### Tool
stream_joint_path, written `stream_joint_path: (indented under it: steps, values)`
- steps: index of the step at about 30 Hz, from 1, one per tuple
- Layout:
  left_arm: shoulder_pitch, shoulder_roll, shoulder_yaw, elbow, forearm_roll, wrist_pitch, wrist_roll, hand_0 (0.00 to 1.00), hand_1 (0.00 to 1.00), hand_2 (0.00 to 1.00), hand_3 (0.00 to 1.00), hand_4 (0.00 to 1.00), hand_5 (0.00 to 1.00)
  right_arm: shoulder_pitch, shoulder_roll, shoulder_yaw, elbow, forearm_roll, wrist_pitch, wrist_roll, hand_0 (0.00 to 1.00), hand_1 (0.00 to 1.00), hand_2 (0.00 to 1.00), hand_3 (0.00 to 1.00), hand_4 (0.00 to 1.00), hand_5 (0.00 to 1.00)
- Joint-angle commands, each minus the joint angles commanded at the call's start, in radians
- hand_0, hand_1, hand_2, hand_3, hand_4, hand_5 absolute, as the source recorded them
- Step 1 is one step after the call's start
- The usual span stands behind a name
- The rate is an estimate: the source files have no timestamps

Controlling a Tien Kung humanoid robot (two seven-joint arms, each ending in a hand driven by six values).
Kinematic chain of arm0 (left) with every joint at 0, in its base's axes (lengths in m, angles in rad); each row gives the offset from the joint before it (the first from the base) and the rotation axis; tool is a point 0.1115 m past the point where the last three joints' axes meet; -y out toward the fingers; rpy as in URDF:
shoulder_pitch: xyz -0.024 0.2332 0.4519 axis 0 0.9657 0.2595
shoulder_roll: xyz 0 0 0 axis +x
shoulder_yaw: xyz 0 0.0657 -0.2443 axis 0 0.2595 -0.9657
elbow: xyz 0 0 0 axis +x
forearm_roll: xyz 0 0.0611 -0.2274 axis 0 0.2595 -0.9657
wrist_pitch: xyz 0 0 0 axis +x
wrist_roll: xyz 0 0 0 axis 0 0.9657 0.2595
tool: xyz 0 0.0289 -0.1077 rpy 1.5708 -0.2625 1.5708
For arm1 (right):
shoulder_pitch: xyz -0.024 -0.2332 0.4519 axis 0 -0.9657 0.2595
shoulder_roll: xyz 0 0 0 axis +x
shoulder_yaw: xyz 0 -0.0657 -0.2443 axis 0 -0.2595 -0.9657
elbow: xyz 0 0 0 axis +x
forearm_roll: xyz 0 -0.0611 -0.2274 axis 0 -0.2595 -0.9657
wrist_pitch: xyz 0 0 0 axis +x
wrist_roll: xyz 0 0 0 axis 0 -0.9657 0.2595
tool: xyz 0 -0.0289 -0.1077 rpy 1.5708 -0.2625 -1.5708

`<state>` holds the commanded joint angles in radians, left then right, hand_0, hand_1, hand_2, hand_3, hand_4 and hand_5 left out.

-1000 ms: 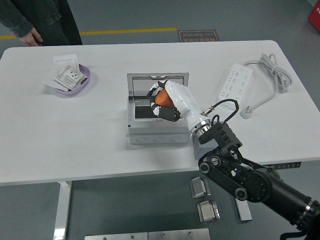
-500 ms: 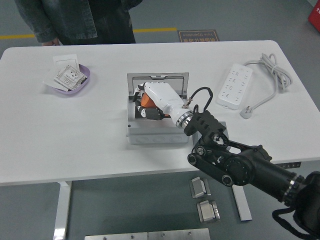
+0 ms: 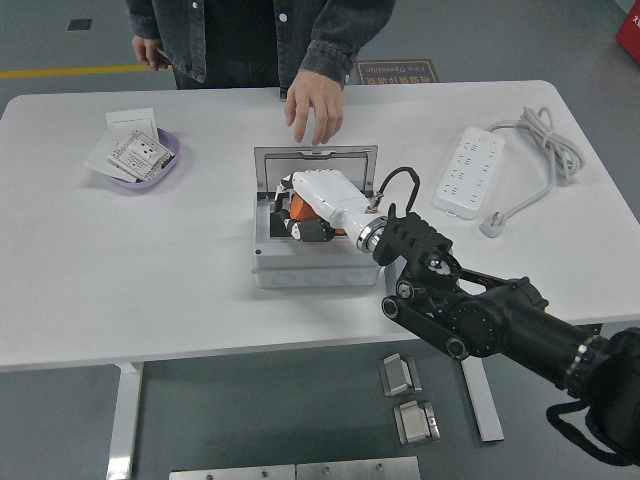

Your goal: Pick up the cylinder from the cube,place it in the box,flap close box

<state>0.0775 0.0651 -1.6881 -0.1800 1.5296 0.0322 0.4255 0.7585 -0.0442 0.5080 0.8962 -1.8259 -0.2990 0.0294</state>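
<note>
Since half a second ago my right hand has sunk a little deeper into the box, fingers curled around the orange cylinder, which I judge is not yet released. Placing is nearly done; closing the raised flap remains. A person's hand has come to hover just beyond that flap, crowding the far edge, while the counter left of the box lies open.

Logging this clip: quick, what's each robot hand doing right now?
Left robot hand: not in view.
Right robot hand: inside the open box, closed on the orange cylinder.
</note>
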Motion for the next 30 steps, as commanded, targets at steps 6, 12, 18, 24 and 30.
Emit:
stream_joint_path:
  steps: [6,12,18,24,30]
  values:
    - [0.0,0.001,-0.002,0.0,0.004,-0.001,0.001,0.646,0.654,0.56,0.671,0.703,0.342,0.004,0.002,-0.001,-0.004,-0.009,0.002,0.013,0.331,0.411,0.559,0.669,0.588,0.157]
    - [-0.004,0.003,0.0,0.0,0.007,-0.003,-0.001,0.646,0.653,0.561,0.671,0.703,0.342,0.01,-0.005,-0.014,-0.015,-0.034,0.002,0.02,0.556,0.543,0.616,0.767,0.864,0.32]
    - [-0.008,0.004,0.0,0.0,0.01,-0.004,-0.002,0.646,0.653,0.56,0.671,0.702,0.341,0.022,-0.016,-0.032,-0.026,-0.073,0.003,0.023,0.613,0.558,0.616,0.776,0.909,0.351]
    - [-0.009,0.003,0.002,0.0,0.009,-0.004,-0.002,0.646,0.653,0.56,0.67,0.703,0.341,0.023,-0.023,-0.026,-0.023,-0.088,0.001,0.022,0.681,0.607,0.624,0.782,0.942,0.377]
    - [-0.005,-0.003,0.001,0.0,0.007,-0.003,-0.002,0.645,0.653,0.561,0.67,0.703,0.34,-0.008,-0.057,-0.006,0.044,0.018,-0.018,0.041,0.711,0.627,0.627,0.782,0.947,0.377]
